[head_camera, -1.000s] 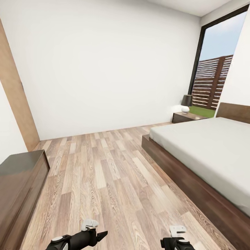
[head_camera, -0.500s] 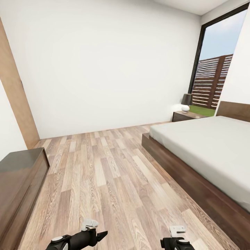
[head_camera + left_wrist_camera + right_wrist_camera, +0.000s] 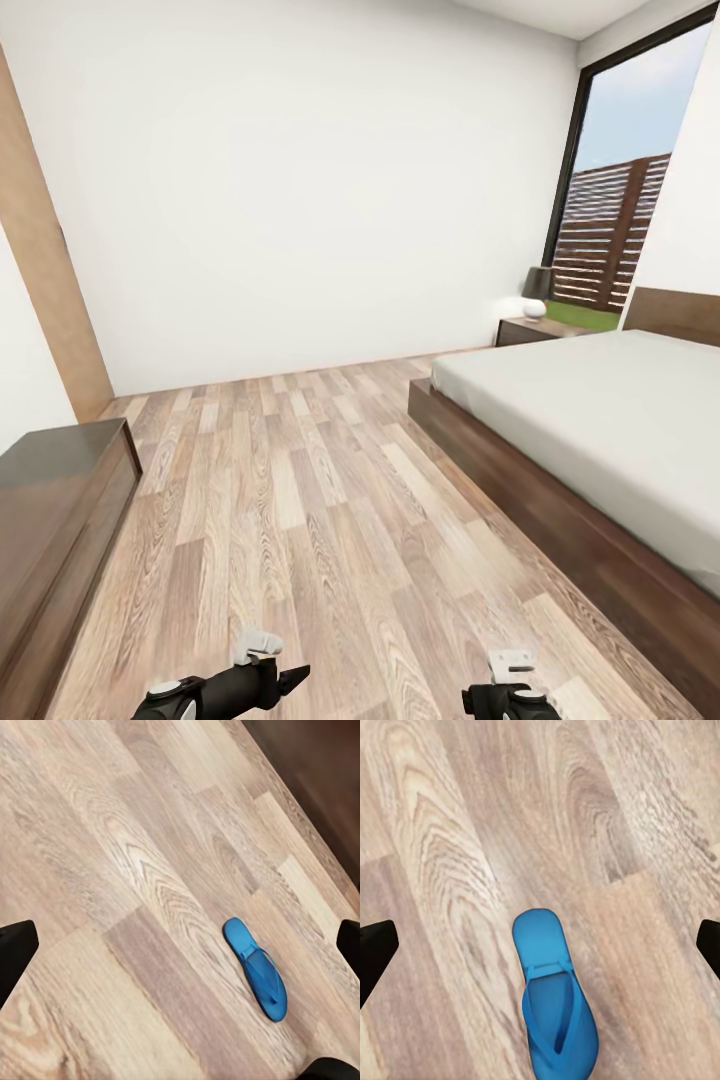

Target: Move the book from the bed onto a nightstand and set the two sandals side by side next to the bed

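We face the bed (image 3: 600,420) with a nightstand (image 3: 528,331) beyond it. Both our left gripper (image 3: 180,945) and right gripper (image 3: 540,945) stand spread wide and empty above a blue sandal (image 3: 553,997) lying flat on the wood floor (image 3: 300,520).

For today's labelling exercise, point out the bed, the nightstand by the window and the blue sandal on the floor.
bed (image 3: 600,420): head view, on the grey mattress top.
nightstand (image 3: 522,332): head view, on its dark front.
sandal (image 3: 551,1001): right wrist view, on the footbed near the strap.
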You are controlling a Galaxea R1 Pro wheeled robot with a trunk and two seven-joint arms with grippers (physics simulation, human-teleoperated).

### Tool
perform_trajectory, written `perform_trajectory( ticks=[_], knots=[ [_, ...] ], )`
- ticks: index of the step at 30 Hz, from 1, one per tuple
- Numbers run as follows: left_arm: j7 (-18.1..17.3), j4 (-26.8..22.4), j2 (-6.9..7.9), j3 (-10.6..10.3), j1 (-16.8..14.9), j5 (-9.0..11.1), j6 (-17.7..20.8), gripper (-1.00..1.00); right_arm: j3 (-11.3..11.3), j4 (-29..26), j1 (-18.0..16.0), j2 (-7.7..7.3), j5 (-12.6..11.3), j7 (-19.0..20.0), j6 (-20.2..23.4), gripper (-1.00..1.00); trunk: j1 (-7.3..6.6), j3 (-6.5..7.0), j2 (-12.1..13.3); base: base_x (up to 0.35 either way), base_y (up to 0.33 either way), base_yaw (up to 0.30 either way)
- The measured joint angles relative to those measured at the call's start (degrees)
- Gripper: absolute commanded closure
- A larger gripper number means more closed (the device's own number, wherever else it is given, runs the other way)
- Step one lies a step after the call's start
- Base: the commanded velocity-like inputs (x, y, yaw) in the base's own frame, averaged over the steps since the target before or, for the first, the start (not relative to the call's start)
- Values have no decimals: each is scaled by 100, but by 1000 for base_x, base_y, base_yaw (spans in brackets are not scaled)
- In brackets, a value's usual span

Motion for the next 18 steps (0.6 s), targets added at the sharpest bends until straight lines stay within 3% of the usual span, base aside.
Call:
perform_trajectory(
  ticks=[10,18],
  knots=[
    [-8,-4,-9,-1,0,8,-8,-100,-7,8,0,-1,-5,0,-6,-100,220,-180,-401,0,0,0],
    [-13,-148,-198,-2,-41,64,5,-100,-5,9,1,0,-9,0,-7,-100,395,-323,-722,0,0,0]
  ],
)
